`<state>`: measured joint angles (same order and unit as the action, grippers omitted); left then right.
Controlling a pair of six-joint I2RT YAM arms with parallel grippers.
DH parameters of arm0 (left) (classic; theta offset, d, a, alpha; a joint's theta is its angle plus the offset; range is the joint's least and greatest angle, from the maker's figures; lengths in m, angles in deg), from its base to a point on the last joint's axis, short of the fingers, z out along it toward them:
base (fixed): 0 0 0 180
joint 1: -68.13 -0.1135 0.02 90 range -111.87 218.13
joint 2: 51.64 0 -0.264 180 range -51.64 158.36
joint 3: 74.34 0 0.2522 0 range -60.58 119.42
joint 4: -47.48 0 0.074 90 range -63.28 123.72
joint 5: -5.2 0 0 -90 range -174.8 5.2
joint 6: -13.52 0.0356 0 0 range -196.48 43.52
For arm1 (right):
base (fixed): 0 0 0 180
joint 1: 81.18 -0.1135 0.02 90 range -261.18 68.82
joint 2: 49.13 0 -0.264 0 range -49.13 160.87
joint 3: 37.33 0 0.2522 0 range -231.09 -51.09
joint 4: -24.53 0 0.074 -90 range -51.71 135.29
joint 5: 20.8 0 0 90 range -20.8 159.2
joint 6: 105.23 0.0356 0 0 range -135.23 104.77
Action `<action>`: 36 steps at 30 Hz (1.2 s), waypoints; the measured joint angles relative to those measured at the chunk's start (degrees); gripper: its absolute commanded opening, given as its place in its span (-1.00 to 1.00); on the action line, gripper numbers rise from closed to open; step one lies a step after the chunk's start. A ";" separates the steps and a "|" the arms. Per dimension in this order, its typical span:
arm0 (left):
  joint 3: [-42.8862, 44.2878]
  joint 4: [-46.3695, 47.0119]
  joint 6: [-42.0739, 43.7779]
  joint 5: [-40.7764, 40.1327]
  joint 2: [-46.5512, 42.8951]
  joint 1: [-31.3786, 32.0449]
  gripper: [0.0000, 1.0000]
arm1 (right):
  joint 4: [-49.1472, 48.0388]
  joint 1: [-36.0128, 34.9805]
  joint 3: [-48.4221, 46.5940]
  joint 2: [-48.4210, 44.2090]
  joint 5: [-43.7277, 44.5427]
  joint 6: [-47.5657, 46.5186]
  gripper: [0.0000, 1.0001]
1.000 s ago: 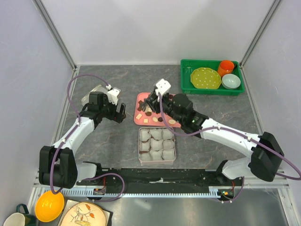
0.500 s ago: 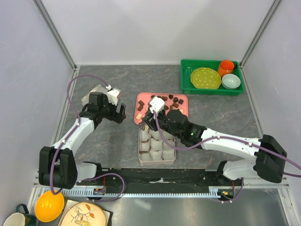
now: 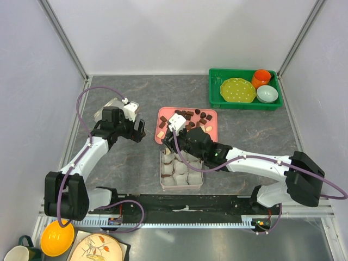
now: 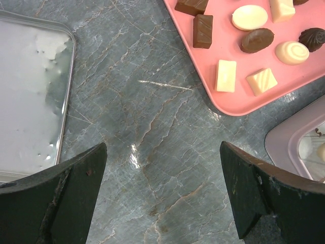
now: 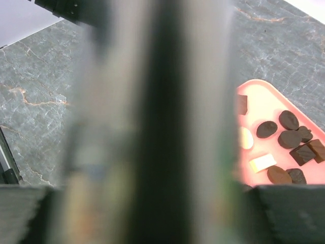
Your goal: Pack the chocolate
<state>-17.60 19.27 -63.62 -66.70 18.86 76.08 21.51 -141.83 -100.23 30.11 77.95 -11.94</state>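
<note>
Chocolate [image 4: 250,17], glossy brown and cream ovals and squares, lies on a smooth pink tray [image 4: 231,104] ahead of my wide-spread left gripper [image 4: 162,173]. My right gripper [image 3: 169,145] is not clenched.

Grey veined tabletop [image 3: 136,92] with four things lying directly on it.
A pink tray [image 3: 166,114] lies at the centre of the top view. Just below it sits a rectangular metal tin [image 3: 161,169], with a narrow strip of bare surface between the two. A green bin [image 3: 234,71] stands in the upper right, right up against the pink tray's top right corner. At centre left lies a flat silver lid [image 3: 112,103]. In the left wrist view the lid fills the left edge, with open surface between it and the tray's corner.
</note>
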 measured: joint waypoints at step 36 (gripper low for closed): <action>-0.26 -0.26 0.00 -0.04 -0.68 0.00 0.99 | -5.14 12.13 -20.26 17.79 1.88 -5.70 -0.10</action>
<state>-17.86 19.00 -63.62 -66.74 18.18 76.08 16.38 -129.70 -120.49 47.90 79.83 -17.65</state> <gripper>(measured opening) 0.991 0.439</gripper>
